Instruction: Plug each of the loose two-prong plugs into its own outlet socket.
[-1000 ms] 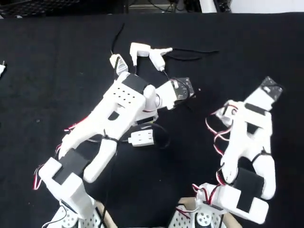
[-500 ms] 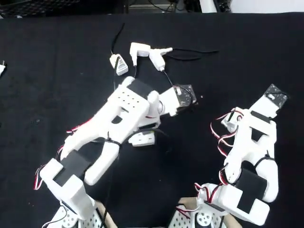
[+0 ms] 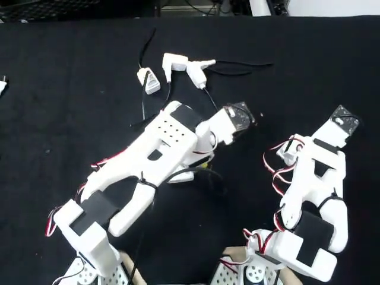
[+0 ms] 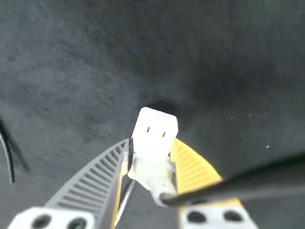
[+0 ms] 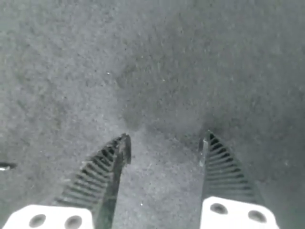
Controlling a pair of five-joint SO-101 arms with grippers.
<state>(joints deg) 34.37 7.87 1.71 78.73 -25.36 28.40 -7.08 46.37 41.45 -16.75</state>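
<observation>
Left hand [image 4: 150, 144] clenched on a white outlet socket [image 4: 155, 128] (slots facing outward) over the black counter [image 4: 71, 57]. Right hand [image 5: 166, 138] released, jaws apart.

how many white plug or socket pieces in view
5: left piece, middle piece and right piece clustered at the cloth's far side; edge piece at its left edge; held piece in the left gripper. Another may hide under that arm.
</observation>
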